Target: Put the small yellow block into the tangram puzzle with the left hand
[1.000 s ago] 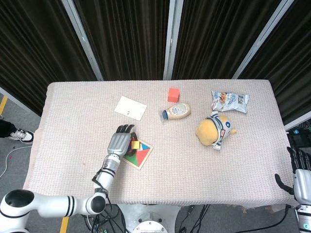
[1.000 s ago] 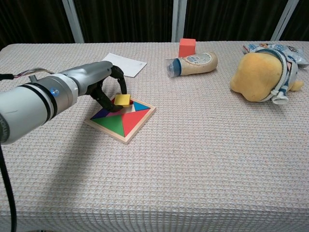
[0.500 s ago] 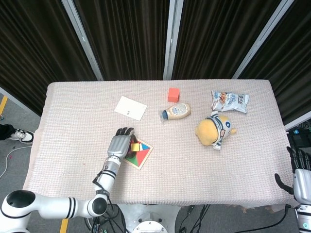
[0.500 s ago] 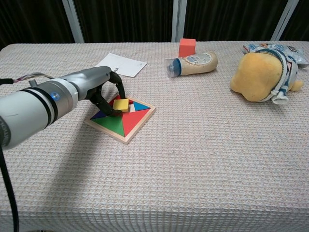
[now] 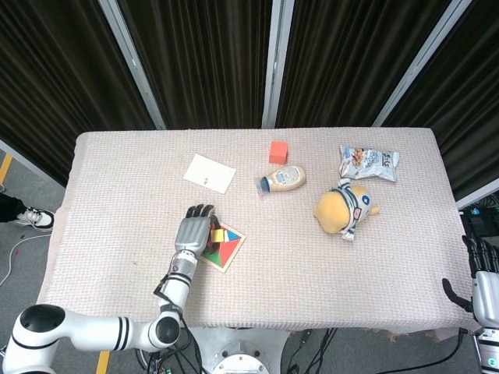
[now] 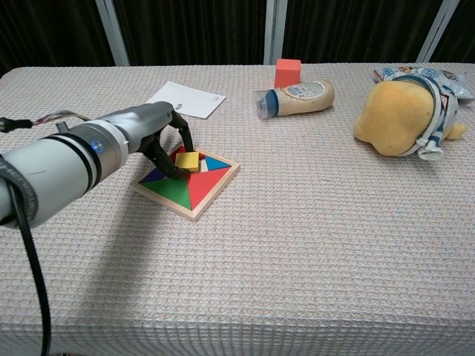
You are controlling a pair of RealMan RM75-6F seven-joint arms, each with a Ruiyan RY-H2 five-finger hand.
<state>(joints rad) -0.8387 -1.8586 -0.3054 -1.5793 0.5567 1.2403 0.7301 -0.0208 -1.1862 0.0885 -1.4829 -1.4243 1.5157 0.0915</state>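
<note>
The tangram puzzle (image 6: 194,190) is a square wooden tray with coloured pieces, lying left of the table's middle (image 5: 228,251). The small yellow block (image 6: 187,160) rests low on the tray's upper part, slightly tilted, and shows as a yellow spot (image 5: 217,234) in the head view. My left hand (image 6: 160,139) reaches over the tray's left side, and its thumb and a finger curl around the block, pinching it. My right hand (image 5: 484,282) hangs off the table's right edge with its fingers apart, holding nothing.
A white card (image 5: 209,172) lies behind the puzzle. Further back are a red cube (image 5: 278,151) and a lying sauce bottle (image 5: 283,179). A yellow plush toy (image 5: 343,208) and a snack bag (image 5: 368,162) lie at the right.
My left hand has lowered the yellow block from above the tray onto the puzzle's surface. The right hand has not moved.
</note>
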